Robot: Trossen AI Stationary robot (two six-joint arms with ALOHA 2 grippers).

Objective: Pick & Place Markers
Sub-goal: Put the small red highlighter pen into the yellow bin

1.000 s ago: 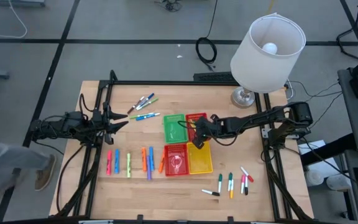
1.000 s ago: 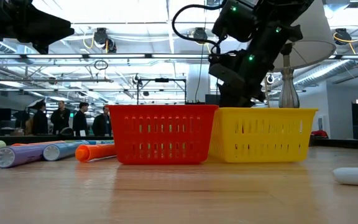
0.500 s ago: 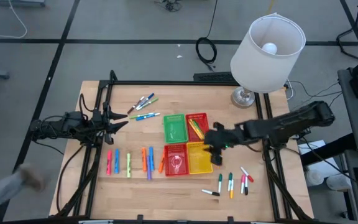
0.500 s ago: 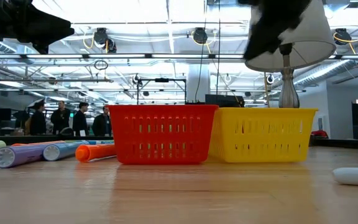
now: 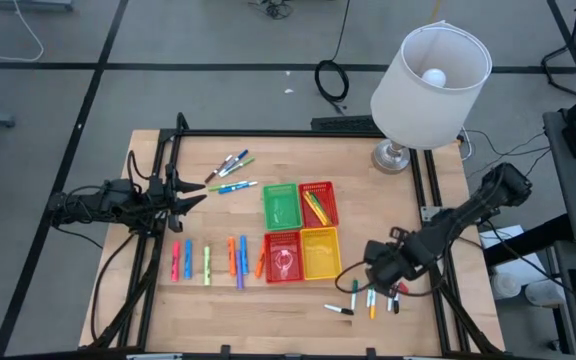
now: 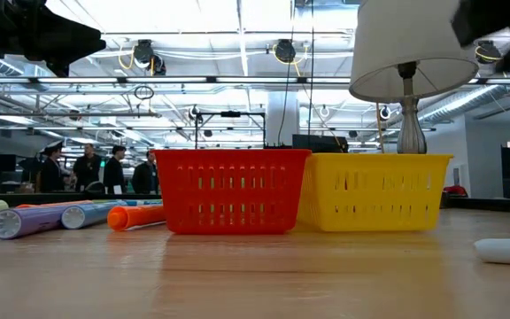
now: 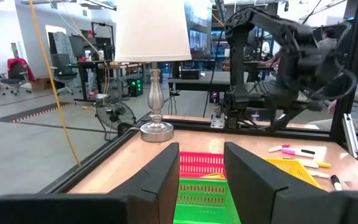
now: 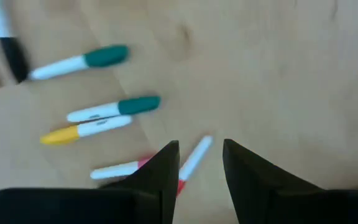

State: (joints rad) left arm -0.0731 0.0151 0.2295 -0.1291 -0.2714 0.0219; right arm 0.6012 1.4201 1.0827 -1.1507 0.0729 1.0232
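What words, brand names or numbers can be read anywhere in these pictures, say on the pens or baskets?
None can be read.
Markers: a faint dark mark on one white barrel, too blurred to read.
Red basket and yellow basket: no label shows.
Lamp: plain shade.

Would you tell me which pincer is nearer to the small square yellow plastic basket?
The right pincer: it hovers just beside the yellow basket, over the loose markers near the table's front edge. The left pincer waits far off, past the green basket.

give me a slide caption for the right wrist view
Right gripper open above white markers with green, yellow and red caps on the wooden table.
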